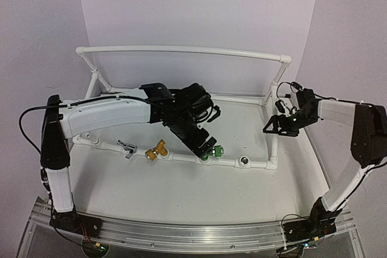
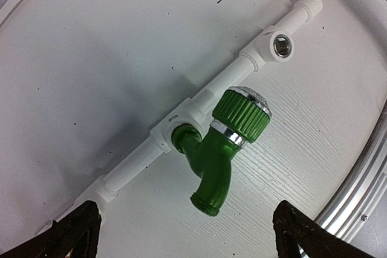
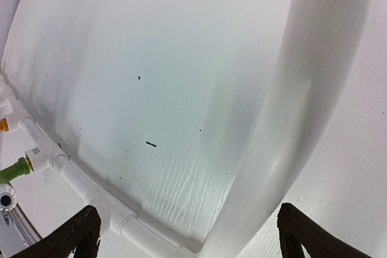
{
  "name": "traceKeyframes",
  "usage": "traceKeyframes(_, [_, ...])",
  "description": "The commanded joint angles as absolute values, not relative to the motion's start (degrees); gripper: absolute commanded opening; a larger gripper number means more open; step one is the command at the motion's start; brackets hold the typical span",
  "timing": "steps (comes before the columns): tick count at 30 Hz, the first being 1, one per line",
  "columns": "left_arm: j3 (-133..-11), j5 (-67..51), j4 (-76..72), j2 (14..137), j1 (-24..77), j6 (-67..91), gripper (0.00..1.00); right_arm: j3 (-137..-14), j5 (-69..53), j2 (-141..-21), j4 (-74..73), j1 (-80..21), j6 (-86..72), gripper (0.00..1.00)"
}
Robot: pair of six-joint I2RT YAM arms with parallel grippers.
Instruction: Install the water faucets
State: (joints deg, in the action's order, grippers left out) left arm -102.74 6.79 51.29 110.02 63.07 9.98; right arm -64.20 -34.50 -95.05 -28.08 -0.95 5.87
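- Silver faucet (image 1: 127, 148) and brass faucet (image 1: 156, 150): on the pipe frame's (image 1: 181, 50) front rail, left of table (image 1: 181, 191) centre; judged small, rigid, light.
- Green faucet (image 2: 224, 149): seated mid-rail; glossy body likely slippery, ribbed knob the best hold.
- Left gripper (image 2: 187, 232): spread above it, holding nothing.
- Right gripper (image 3: 190, 234): spread, empty, near the table's right edge.

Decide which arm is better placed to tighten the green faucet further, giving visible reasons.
Left, probably. The left gripper, open, points straight at the green faucet, centred in its wrist view. The right gripper, also open, sits off by the frame's right post.
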Motion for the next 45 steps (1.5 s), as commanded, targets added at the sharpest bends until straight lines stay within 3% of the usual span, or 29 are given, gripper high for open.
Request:
traceKeyframes(1, [-99.65,10.49,47.99,104.56,63.28,14.84,1.0,-64.16,-34.55,-88.73,-31.51,-1.14,10.9,0.98])
traceKeyframes(9, [-90.28,12.61,44.26,98.5,63.36,27.99,1.0,-65.03,-39.19,-82.29,-38.21,-3.9,20.3,0.98])
traceKeyframes(18, [-76.38,5.61,33.67,91.77,63.73,32.88,1.0,-71.21,-30.36,-85.75,-36.29,-18.15,17.83,0.92])
traceKeyframes(28, [-76.9,7.79,30.77,95.29,64.14,35.19,1.0,-78.0,-25.66,-96.48,-33.06,-25.82,16.44,0.86])
traceKeyframes(45, [-76.03,8.61,30.26,96.35,63.78,36.33,1.0,-80.47,-24.08,-103.5,-30.76,-34.86,15.81,0.85])
